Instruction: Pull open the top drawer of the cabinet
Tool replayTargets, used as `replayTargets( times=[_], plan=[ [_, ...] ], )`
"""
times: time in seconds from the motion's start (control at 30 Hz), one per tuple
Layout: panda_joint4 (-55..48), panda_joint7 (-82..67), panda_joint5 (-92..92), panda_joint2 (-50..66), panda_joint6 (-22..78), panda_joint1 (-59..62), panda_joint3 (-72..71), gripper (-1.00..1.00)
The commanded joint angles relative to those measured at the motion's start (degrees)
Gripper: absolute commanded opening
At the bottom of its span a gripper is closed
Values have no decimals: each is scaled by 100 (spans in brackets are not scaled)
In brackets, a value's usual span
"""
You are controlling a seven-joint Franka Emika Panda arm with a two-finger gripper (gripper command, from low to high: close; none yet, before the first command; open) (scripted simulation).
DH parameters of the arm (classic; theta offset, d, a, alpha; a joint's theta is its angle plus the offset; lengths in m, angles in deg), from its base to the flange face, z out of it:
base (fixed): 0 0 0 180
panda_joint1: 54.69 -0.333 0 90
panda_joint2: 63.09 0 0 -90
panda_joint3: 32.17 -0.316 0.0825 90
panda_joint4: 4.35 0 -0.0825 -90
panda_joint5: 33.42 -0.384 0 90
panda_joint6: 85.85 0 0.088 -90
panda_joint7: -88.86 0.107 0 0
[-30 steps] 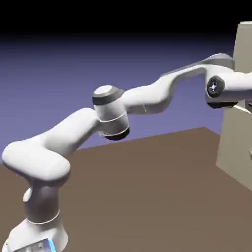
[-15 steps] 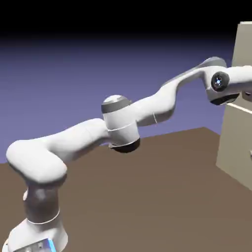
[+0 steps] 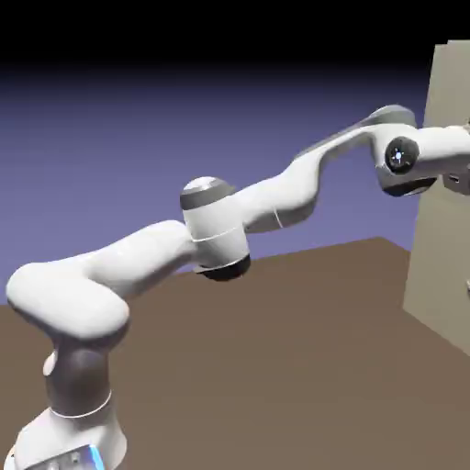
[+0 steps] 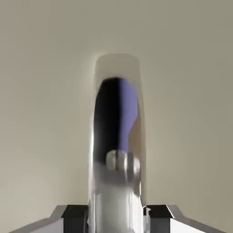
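From the side, my arm (image 3: pixel 229 216) rises from its base at the lower left, bends over the brown table (image 3: pixel 303 367) and stretches right to the cabinet (image 3: pixel 445 239), a tall beige box cut off by the picture's right edge. That view shows the whole reach and how much bare table lies between my base and the cabinet's foot, open all along under the arm. My wrist meets the cabinet front high up, at the top drawer (image 3: pixel 450 110). The fingertips themselves are lost at that edge, so from there I cannot read my grip.

The camera on my hand shows what the side view cannot. The drawer's flat beige front (image 4: pixel 45 91) fills the whole picture, with none of its edges or seams in sight. Down the middle runs the handle (image 4: pixel 117 132), a shiny metal bar that mirrors the dark and violet backdrop. Its long axis goes from the bottom of this view up toward the top, and it stands out from the panel toward me. My gripper (image 4: pixel 117 214) is pinching it: the two dark fingers (image 4: pixel 75 214) sit pressed against the bar's left and right sides at the bottom edge, with no gap showing between pad and metal.

Left and right of the handle there is only plain panel, close ahead. In the side view the drawer front stands slightly out from the cabinet's face, starting to open.
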Motion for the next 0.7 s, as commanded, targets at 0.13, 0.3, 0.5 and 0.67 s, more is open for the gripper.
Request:
replayTargets(
  times=[0.13,0.3,0.5,0.67],
  plan=[
    [1038,-242,-42,60,448,-579,35,-100],
    [2076,-459,-51,115,898,-1159,96,-100],
    [3322,-686,-2,179,1443,-1858,213,-100],
    [4360,-852,98,238,1900,-2444,359,-100]
  ],
)
